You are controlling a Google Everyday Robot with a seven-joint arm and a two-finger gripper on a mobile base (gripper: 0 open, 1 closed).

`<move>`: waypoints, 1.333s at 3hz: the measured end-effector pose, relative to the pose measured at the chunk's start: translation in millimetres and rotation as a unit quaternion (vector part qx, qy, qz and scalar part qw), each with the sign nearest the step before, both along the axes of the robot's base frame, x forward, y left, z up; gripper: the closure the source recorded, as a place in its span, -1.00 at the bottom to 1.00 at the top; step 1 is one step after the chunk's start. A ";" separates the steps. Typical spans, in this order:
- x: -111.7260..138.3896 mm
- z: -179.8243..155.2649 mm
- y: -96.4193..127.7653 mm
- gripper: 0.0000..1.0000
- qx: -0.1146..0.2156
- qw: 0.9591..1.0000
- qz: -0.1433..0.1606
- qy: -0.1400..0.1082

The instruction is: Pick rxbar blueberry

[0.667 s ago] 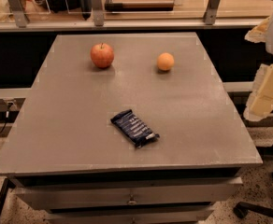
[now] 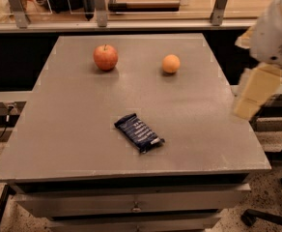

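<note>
One rxbar blueberry [image 2: 139, 132] lies flat on the grey table [image 2: 59, 129]. It is well to the left of the gripper [image 2: 252, 98] and lower in the view, toward the front edge. Its dark blue wrapper with white letters is turned diagonally, and nothing touches it.

The gripper hangs over the right edge of the table, apart from everything on it. It shows as a cream-coloured block under the white rounded arm [image 2: 276, 28]. It is released.

A red apple [image 2: 105, 57] stands far to the left of the gripper, near the back of the table. A small orange [image 2: 170, 63] is nearer to the gripper, between it and the apple. Both fruits are well apart from the bar. Under the table top there is a drawer front [image 2: 131, 204].
</note>
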State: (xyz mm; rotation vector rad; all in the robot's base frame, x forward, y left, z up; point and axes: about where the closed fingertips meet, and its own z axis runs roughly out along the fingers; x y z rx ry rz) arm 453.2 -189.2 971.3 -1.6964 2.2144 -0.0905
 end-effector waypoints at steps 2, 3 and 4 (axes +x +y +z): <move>63.7 -80.4 102.1 -1.00 0.035 0.996 -0.071 0.048; 75.1 -94.0 127.6 -1.00 0.032 0.991 -0.118 0.061; 74.8 -93.2 128.8 -1.00 0.039 0.987 -0.140 0.063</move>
